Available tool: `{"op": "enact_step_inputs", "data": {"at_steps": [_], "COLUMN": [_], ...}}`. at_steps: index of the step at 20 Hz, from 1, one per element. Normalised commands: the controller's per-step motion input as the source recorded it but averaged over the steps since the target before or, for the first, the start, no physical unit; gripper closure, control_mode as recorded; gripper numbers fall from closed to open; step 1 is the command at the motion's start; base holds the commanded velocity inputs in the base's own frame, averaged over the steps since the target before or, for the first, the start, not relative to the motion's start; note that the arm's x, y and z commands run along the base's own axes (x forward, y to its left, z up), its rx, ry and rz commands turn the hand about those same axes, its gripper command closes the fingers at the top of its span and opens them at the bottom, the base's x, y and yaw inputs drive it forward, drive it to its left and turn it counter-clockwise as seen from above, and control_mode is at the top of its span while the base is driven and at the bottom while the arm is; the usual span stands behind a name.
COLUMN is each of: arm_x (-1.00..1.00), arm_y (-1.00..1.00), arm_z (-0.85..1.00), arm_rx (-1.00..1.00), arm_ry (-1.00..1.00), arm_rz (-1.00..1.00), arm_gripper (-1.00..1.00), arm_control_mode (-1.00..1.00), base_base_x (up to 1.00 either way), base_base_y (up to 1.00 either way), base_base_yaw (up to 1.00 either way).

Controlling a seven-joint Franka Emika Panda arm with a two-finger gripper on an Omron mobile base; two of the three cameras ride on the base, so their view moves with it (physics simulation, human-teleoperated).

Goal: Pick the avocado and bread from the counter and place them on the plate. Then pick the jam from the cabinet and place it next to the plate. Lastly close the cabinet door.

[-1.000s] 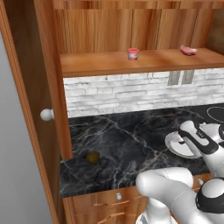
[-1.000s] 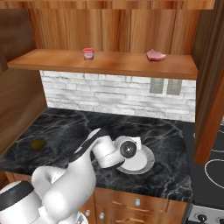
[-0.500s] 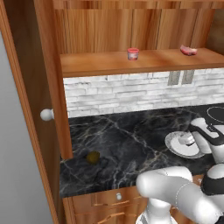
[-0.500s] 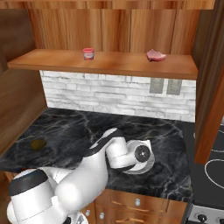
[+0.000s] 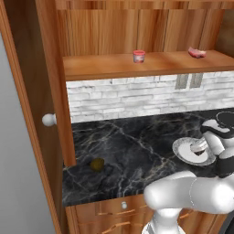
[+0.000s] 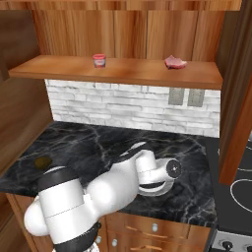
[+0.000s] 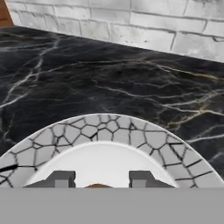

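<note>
I have the claw [image 7: 99, 180] low over the plate [image 7: 105, 131], clamped on what looks like the bread [image 7: 97, 186], not yet released. Avocado [image 5: 97, 164] sits on the counter [image 5: 137, 146]; jam [image 5: 139, 56] on the shelf; cabinet door [image 5: 34, 114] open.

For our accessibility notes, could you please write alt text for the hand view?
The claw hangs low over the white-grey plate, with an orange-brown sliver, apparently the bread, between its two dark tips. The plate sits on the black marble counter, with a pale brick wall behind.
</note>
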Motion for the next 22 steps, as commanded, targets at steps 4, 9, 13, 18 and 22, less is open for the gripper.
{"op": "enact_step_inputs", "data": {"at_steps": [4, 9, 13, 18, 22], "arm_x": [0.00, 0.00, -0.34, -0.47, -0.07], "arm_y": [-0.29, -0.06, -0.02, 0.00, 0.05], "arm_z": [-0.14, -0.17, 0.09, 0.50, 0.53], "arm_rx": [-0.03, -0.02, 0.00, 0.00, 0.00], "arm_ry": [0.03, 0.03, 0.00, -0.02, -0.01], "arm_rz": [0.06, 0.05, 0.03, 0.00, 0.00], "arm_gripper": [1.00, -1.00, -1.00, -1.00, -1.00], "arm_control_mode": [-1.00, -1.00, -1.00, -1.00, -1.00], "base_base_x": [0.00, 0.00, 0.00, 0.00, 0.00], "base_base_y": [0.00, 0.00, 0.00, 0.00, 0.00], "base_base_yaw": [0.00, 0.00, 0.00, 0.00, 0.00]}}
